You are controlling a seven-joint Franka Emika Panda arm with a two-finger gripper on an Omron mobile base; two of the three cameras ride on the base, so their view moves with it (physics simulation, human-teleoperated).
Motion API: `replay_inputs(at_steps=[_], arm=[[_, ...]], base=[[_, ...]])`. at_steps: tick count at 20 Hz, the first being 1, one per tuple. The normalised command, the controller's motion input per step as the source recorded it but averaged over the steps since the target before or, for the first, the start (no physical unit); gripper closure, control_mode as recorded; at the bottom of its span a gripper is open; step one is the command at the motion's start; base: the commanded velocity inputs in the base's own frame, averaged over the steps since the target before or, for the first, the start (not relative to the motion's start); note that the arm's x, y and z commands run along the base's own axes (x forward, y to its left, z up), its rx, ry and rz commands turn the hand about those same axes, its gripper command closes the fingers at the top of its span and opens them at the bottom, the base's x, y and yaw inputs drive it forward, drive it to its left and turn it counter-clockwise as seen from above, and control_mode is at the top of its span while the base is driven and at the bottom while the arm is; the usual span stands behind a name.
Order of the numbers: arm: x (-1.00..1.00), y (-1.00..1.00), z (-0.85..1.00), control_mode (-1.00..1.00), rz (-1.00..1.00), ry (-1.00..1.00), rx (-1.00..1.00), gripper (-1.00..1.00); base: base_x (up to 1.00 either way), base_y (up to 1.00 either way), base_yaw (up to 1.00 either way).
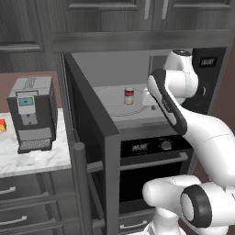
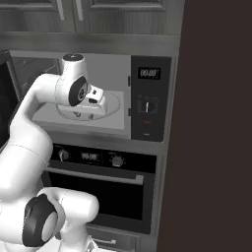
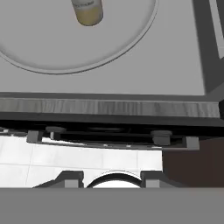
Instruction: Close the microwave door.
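The microwave door [image 1: 92, 124] stands wide open, swung out toward the camera on the left, its vertical bar handle [image 1: 80, 183] at the near edge. A strip of the door [image 2: 4, 93] shows at the left edge of the right base view. The microwave [image 1: 114, 69] has a pale interior with a round turntable [image 3: 52, 48] and a small can [image 1: 129, 96] on it. Its black control panel [image 2: 148, 103] is on the right. My gripper [image 3: 111, 178] hangs open and holds nothing, pointing down at the cavity's front edge [image 3: 109, 107], well right of the door.
Below the microwave is an oven [image 1: 151, 170] with a horizontal handle and knobs [image 2: 117, 160]. A grey coffee machine [image 1: 31, 114] stands on the marble counter [image 1: 32, 158] left of the door. A tall dark panel [image 2: 216, 123] closes off the right side.
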Motion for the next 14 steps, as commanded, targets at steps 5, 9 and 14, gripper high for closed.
replay_inputs(at_steps=[5, 9, 14], arm=[[-0.56, -0.12, 0.07, -1.0, 0.0, -0.06, 0.04, -1.0], [-1.0, -0.31, 0.34, -1.0, 0.01, -0.2, 0.17, -1.0], [-0.99, -0.05, 0.35, -1.0, 0.02, -0.12, 0.09, -1.0]], base=[[0.0, 0.0, 0.0], [0.0, 0.0, 0.0], [0.0, 0.0, 0.0]])
